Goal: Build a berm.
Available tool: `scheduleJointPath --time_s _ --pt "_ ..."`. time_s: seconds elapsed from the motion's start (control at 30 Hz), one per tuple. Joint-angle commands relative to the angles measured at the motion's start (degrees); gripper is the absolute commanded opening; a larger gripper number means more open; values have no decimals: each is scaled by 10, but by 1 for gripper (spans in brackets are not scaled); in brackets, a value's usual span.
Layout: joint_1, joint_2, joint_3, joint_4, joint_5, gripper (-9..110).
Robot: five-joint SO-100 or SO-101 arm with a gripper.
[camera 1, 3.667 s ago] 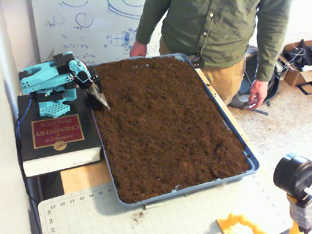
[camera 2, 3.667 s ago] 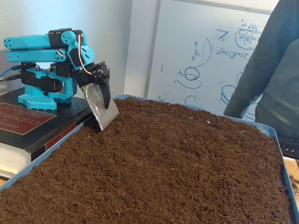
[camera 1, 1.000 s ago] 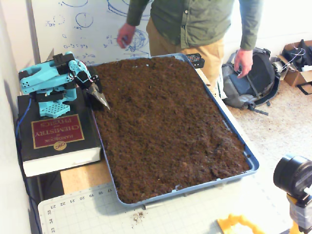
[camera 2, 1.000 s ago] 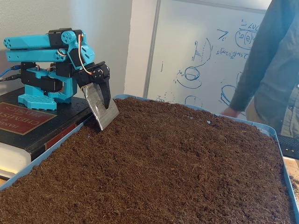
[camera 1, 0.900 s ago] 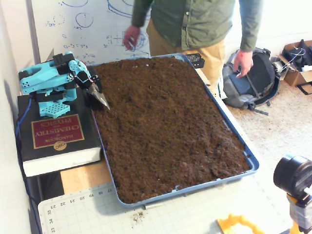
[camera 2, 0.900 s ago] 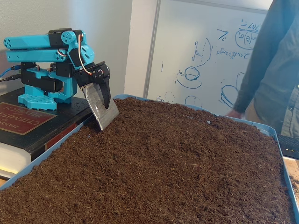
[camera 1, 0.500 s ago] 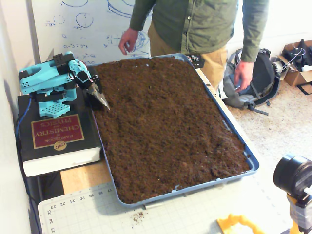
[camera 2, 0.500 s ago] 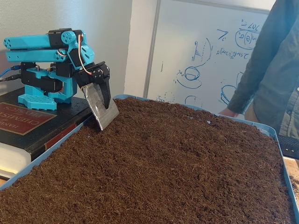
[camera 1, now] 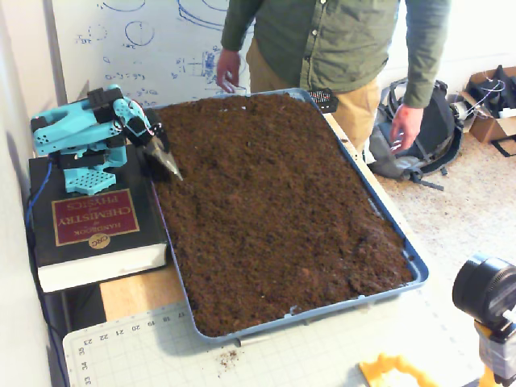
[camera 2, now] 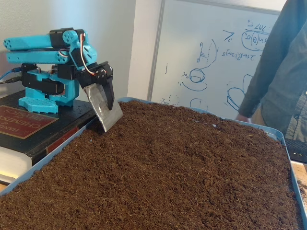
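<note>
Your pincer (camera 2: 108,122) has lifted slightly off the soil (camera 2: 182,177), its fingers clenched around the metal blade (camera 2: 103,108); no berm shows.

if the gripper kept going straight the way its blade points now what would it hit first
Most likely the soil bed. The gripper carries a flat metal blade that slants down toward the soil by the tray's left edge, its tip just above or barely touching the surface. No berm is visible in that line; exact depth is unclear.
</note>
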State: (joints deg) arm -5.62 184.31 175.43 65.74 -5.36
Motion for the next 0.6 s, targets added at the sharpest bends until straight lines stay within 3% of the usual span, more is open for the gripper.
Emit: scheduleJointPath --time_s 0.0,0.27,0.57 --pt "-33 -70 -126 4 4 1" --pt "-79 -244 -297 5 12 1" --pt "-159 -487 -460 25 169 1"
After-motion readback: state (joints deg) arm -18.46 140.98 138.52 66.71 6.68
